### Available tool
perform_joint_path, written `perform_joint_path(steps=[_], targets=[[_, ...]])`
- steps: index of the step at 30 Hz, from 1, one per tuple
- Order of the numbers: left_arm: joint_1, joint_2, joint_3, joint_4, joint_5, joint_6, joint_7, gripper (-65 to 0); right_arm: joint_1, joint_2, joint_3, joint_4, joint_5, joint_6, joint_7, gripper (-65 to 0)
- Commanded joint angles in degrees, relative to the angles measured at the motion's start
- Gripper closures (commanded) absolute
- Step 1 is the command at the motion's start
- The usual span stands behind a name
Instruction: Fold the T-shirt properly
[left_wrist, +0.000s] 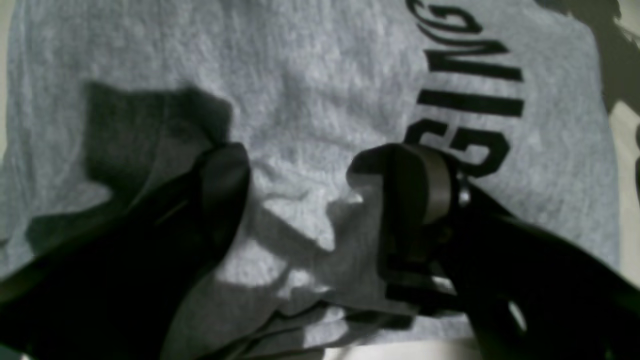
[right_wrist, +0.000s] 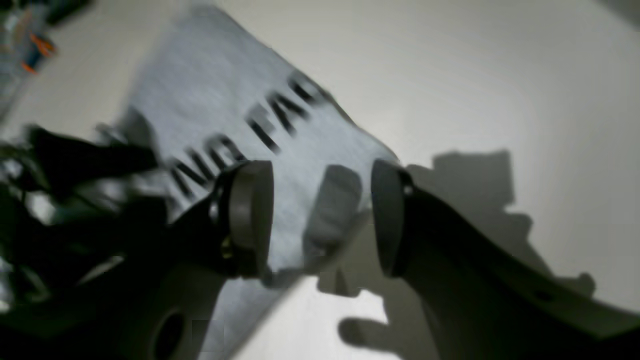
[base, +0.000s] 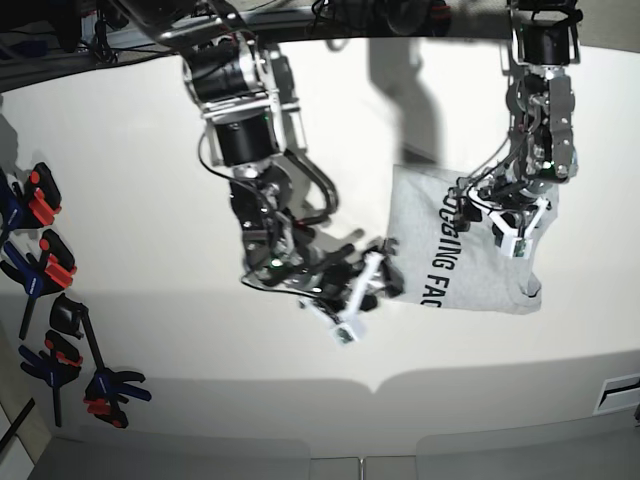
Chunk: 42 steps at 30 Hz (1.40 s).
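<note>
Most of the folding looks done: the T-shirt (base: 470, 255) lies on the white table (base: 130, 180) as a compact, roughly square packet at about three o'clock from the table's middle in the base view, lettering face up, no sleeves showing. Its edge toward five o'clock looks rumpled and slightly lifted, and the left wrist view shows loose layers bunched under the left gripper (left_wrist: 300, 170).

That left gripper sits over the packet's three-o'clock side with its jaws spread wide, cloth beneath and between them but nothing pinched that I can make out. The right gripper (right_wrist: 322, 215) hovers at the packet's nine-o'clock edge, jaws parted and empty.

What seems left, judging by the shape, is smoothing the bunched corner or one last fold, then clearing both arms.
</note>
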Motion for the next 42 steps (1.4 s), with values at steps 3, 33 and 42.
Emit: perform_joint_path(steps=[3,33,42], targets=[[-0.5,-1.6,-0.2,-0.5,10.2,2.1,4.0,-42.7,2.6,-1.6,-0.1,1.0,0.6,0.9,-3.5,-29.7],[-10.9,-32.3,11.1,-0.5,-4.4,-5.3,-0.6,-42.6,5.7,-1.6,-0.7,1.0,1.2,1.3,-4.3,-29.7],[-12.8,-17.1,5.5,-3.9,-10.0,18.8,0.3,-42.6,5.7,-1.5,3.3,2.7,6.6,1.3,-6.3,-29.7]])
